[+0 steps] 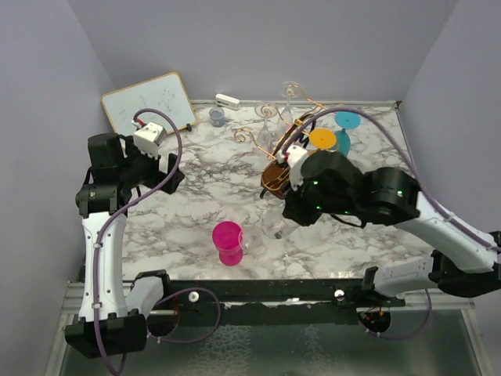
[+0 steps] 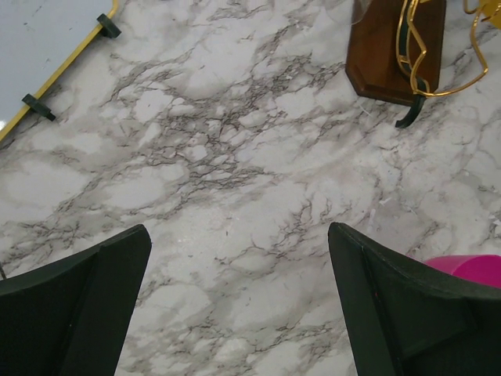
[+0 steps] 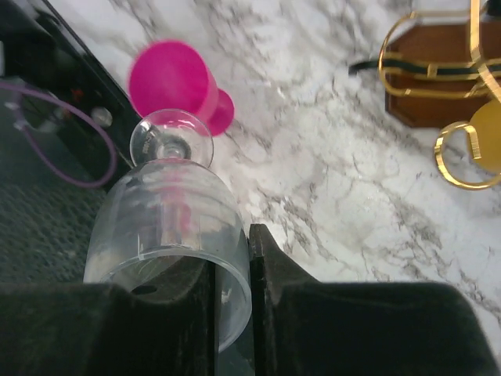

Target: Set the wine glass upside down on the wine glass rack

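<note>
The task stood near its start: the clear stemmed wine glass point(image 3: 168, 227) was not yet on the gold wire wine glass rack with a dark brown wooden base point(image 1: 272, 176). It was held well above the white marble-patterned counter point(image 1: 196, 188), just in front of that rack. The right tool point(image 3: 233, 266) was closed on the glass's rim wall — one finger inside the bowl, one outside — so the grasp looked made, while inverting and hanging were left to do. A pink stemmed glass point(image 1: 228, 243) stood farther from the rack, toward the arms. The left tool point(image 2: 235, 313), well left of the rack, gaped wide over bare counter — holding nothing.
</note>
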